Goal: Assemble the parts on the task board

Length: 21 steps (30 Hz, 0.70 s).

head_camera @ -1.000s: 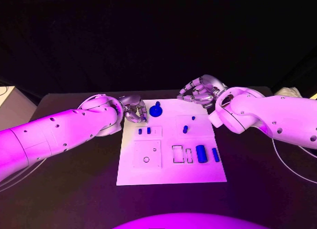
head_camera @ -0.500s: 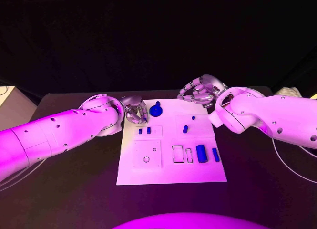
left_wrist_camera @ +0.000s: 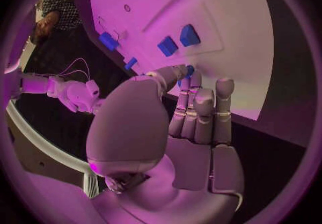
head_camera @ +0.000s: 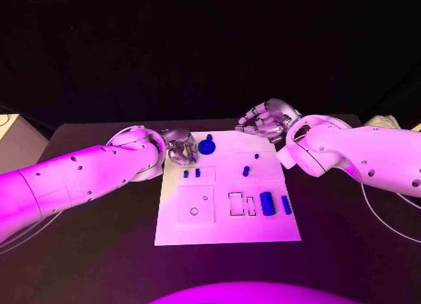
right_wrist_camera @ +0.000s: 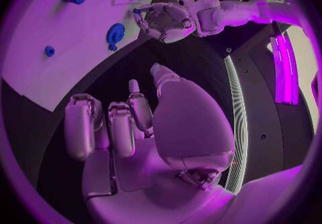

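Several small blue parts (head_camera: 267,204), flat white task board (head_camera: 226,231)

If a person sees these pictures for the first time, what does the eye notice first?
First, the white task board in the middle of the black table, with small blue parts on it, the round blue part near its far edge. Then the two silver hands: the left hand at the board's far left corner, the right hand beyond its far right corner.

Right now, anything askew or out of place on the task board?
Nothing stands out. The task board lies flat and square on the table, and the blue parts sit on it in tidy order. Left hand and right hand hover at its far corners, the left holding a small blue part, the right nothing.
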### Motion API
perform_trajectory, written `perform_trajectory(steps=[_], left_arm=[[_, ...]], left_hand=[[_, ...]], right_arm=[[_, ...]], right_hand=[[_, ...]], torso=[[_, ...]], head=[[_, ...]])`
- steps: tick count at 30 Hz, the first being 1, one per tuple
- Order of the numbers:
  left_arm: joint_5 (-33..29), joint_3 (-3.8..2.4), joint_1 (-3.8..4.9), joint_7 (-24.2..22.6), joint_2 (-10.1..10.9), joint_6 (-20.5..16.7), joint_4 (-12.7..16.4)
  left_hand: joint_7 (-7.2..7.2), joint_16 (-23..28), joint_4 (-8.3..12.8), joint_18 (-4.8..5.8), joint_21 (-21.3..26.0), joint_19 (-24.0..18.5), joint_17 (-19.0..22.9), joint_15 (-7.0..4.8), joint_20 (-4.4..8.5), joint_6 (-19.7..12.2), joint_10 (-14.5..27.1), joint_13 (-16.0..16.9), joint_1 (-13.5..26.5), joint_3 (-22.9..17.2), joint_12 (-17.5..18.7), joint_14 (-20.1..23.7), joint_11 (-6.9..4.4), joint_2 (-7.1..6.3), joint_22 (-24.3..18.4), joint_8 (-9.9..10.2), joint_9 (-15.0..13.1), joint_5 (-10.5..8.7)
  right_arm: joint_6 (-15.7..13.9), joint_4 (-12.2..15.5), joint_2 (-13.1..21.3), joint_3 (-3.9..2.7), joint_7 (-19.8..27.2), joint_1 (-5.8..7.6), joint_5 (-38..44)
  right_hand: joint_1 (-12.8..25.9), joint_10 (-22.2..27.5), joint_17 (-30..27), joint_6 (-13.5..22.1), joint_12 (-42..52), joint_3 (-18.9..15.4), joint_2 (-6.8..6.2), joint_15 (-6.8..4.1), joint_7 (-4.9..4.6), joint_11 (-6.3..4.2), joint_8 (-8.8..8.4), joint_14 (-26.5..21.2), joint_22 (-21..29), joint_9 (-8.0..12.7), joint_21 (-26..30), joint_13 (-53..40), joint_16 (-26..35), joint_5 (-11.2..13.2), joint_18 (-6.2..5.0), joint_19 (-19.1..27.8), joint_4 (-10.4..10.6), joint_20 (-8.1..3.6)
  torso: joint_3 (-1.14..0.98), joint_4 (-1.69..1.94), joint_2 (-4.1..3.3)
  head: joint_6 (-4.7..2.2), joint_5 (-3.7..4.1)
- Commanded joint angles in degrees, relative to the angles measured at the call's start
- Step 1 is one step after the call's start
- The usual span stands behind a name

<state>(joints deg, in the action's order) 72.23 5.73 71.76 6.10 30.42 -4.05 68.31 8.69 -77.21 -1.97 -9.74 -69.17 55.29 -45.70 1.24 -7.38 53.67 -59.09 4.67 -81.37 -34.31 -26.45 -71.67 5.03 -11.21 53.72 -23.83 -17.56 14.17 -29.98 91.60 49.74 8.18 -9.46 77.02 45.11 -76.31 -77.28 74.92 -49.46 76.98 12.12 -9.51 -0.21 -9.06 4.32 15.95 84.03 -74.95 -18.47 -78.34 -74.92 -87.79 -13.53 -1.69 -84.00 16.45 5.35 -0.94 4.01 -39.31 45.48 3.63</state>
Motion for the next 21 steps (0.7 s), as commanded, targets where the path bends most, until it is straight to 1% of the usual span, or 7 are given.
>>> perform_trajectory(steps=[1, 13, 18, 20, 21], left_arm=[[0.6, 0.17, -0.07, 0.1, -0.3, 1.2, -0.1], [1.1, 0.43, -0.24, 0.3, -0.8, 1.5, -0.7], [1.1, 0.47, -0.31, 0.0, -0.9, 1.6, -0.8], [1.1, 0.47, -0.32, 0.0, -0.9, 1.7, -0.8], [1.2, 0.47, -0.32, 0.0, -1.0, 1.8, -0.8]], left_hand=[[-0.09, -0.3, 0.5, 0.71, -0.3, 0.3, 0.0, 0.05, -0.04, 0.4, -0.5, -0.1, 0.3, 0.0, 0.3, -0.3, 0.08, -0.12, 0.0, 0.2, 0.1, -0.14], [-0.08, -0.3, 0.6, 0.7, -0.3, 0.3, 0.2, 0.05, -0.02, 0.5, -0.6, -0.1, 0.2, -0.1, 0.4, -0.2, 0.07, 0.01, 0.0, 0.3, 0.1, -0.13], [-0.08, -0.2, 0.7, 0.7, -0.3, 0.3, 0.4, 0.04, -0.01, 0.5, -0.6, -0.1, 0.2, -0.1, 0.5, -0.1, 0.06, 0.08, 0.0, 0.4, 0.0, -0.12], [-0.1, -0.2, 0.9, 0.65, -0.2, 0.1, 0.6, 0.02, 0.01, 0.6, -0.7, -0.1, 0.0, -0.2, 0.6, 0.0, 0.05, 0.24, -0.2, 0.5, 0.0, -0.09], [-0.1, -0.2, 0.9, 0.65, -0.2, 0.1, 0.6, 0.02, 0.01, 0.6, -0.7, -0.1, 0.0, -0.2, 0.6, 0.0, 0.05, 0.24, -0.2, 0.5, 0.0, -0.09]], right_arm=[[0.5, 0.1, 0.0, -0.01, 0.3, -0.03, 0.5], [0.5, 0.2, 0.1, -0.01, 0.3, -0.03, 0.6], [0.5, 0.2, 0.1, -0.01, 0.4, -0.03, 0.6], [0.5, 0.2, 0.1, -0.01, 0.4, -0.03, 0.6], [0.5, 0.2, 0.1, -0.01, 0.4, -0.03, 0.6]], right_hand=[[0.5, 0.3, 10.3, 0.3, 0.0, 0.3, 0.13, 0.1, 0.05, -0.07, 0.32, 4.8, -7.4, -0.1, 0.1, -1.6, 0.3, -0.2, -1.06, -1.0, -0.1, 0.41], [0.5, 0.3, 10.3, 0.3, 0.0, 0.3, 0.13, 0.1, 0.05, -0.07, 0.32, 4.8, -7.4, -0.1, 0.1, -1.6, 0.3, -0.2, -1.06, -1.0, -0.1, 0.41], [0.5, 0.3, 10.3, 0.3, 0.0, 0.3, 0.13, 0.1, 0.05, -0.07, 0.32, 4.8, -7.4, -0.1, 0.1, -1.6, 0.3, -0.2, -1.06, -1.0, -0.1, 0.41], [0.5, 0.3, 10.3, 0.3, 0.0, 0.3, 0.13, 0.1, 0.05, -0.07, 0.32, 4.8, -7.4, -0.1, 0.1, -1.6, 0.3, -0.2, -1.06, -1.0, -0.1, 0.41], [0.5, 0.3, 10.3, 0.3, 0.0, 0.3, 0.13, 0.1, 0.05, -0.07, 0.32, 4.8, -7.4, -0.1, 0.1, -1.6, 0.3, -0.2, -1.06, -1.0, -0.1, 0.41]], torso=[[0.05, 0.0, -0.02], [0.01, -0.02, -0.02], [0.02, 0.0, 0.02], [-0.02, -0.02, 0.01], [-0.01, -0.03, 0.01]], head=[[0.07, 0.1], [0.13, 0.22], [0.17, 0.3], [0.16, 0.28], [0.16, 0.27]])
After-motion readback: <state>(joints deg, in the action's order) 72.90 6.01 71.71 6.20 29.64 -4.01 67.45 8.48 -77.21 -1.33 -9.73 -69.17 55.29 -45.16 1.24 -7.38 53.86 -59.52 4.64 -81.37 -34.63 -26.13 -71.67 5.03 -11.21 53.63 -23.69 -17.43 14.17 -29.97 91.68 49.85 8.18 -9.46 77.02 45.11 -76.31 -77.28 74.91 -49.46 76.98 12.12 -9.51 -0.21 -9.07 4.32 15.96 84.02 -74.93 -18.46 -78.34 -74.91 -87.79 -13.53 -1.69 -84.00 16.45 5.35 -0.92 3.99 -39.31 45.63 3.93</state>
